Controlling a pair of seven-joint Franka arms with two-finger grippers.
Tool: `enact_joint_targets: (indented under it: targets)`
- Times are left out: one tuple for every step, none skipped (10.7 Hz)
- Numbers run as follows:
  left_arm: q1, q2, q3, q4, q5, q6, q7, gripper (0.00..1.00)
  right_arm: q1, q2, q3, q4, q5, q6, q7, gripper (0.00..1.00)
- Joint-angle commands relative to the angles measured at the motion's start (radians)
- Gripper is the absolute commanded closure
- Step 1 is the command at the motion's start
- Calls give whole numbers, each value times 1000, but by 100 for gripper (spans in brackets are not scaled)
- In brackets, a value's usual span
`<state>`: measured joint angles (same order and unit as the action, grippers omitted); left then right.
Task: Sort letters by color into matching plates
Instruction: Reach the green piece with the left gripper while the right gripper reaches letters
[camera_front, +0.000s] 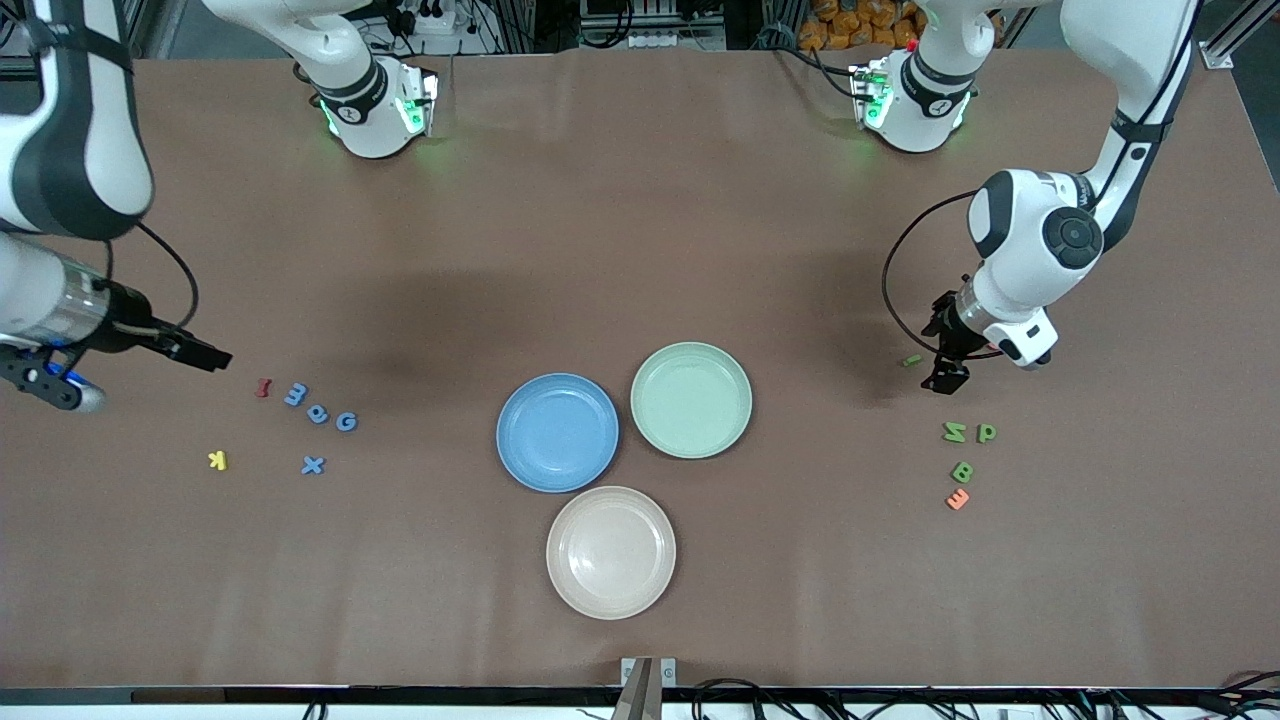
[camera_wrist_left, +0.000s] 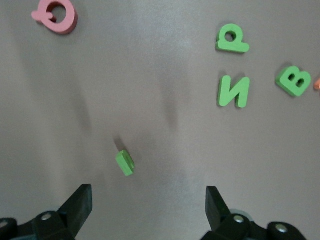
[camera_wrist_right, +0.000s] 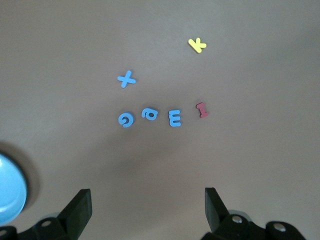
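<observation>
Hovering open-jawed: left gripper (camera_front: 944, 378) over green letters (camera_front: 955, 432) at its table end, right gripper (camera_front: 205, 353) beside blue letters (camera_front: 318, 414). Plates (camera_front: 557, 432) mid-table, empty. Risk: tipped green piece (camera_wrist_left: 125, 163) slipping, orange neighbour grabbed.

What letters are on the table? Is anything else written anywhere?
"X", "G", "a", "E": blue letters
"I": red letter
"K": yellow letter
"P", "N", "B": green letters
"E": orange letter
"Q": pink letter
Small green piece: unreadable.
No other writing is readable.
</observation>
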<state>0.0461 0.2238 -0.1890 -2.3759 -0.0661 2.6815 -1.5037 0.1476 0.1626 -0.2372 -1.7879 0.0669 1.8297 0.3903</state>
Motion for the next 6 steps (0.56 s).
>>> enact_joint_targets:
  targets:
    - [-3,34,0,20,-17,43,-81,0,-6,41,9,-96,-4,113,82,0]
    - [-5,49,2,18,-17,52,-102,0,-8,47,9,-138,-4,172,81,0]
    - [-5,69,3,18,-15,63,-102,0,-16,64,9,-159,-4,215,78,0]
    - [-5,87,2,18,-3,73,-104,0,-23,86,9,-169,-4,252,78,0]
    - [-8,101,3,21,2,75,-102,0,-28,106,9,-186,-2,299,78,0]
    - [-8,114,3,21,12,75,-104,0,-37,126,9,-208,-2,357,78,0]
